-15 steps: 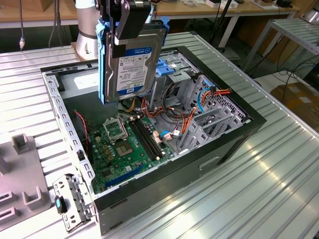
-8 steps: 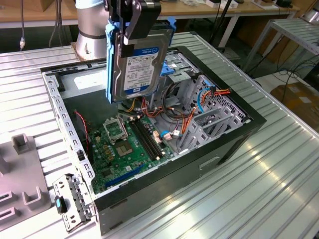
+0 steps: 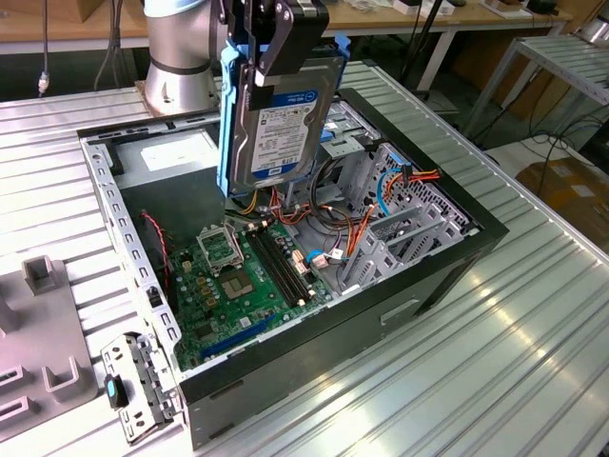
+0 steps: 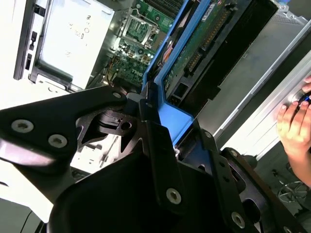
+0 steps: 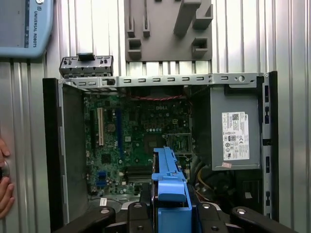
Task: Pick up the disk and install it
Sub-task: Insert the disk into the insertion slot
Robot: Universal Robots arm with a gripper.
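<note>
The gripper (image 3: 267,59) held the disk (image 3: 281,124) on edge, high over the open computer case (image 3: 457,257). Its black fingers (image 3: 285,38) were clamped on the disk's upper end, one on each flat side. The labelled face was turned to the exterior view, with the blue carrier running down both long edges. The disk's lower end hung above the motherboard (image 3: 238,276), clear of everything in the case (touching nothing but the fingers). In the second wrist view the disk's underside (image 4: 194,53) showed its green circuit board. In the first wrist view the blue carrier end (image 5: 169,179) stood over the motherboard, with the grey power supply (image 5: 238,131) beside it. The metal drive cage (image 3: 400,219) sat at the case's end on the exterior view's right. The case lay on the ribbed metal tabletop (image 3: 476,371), and a hand (image 4: 296,131) rested at its edge.
</note>
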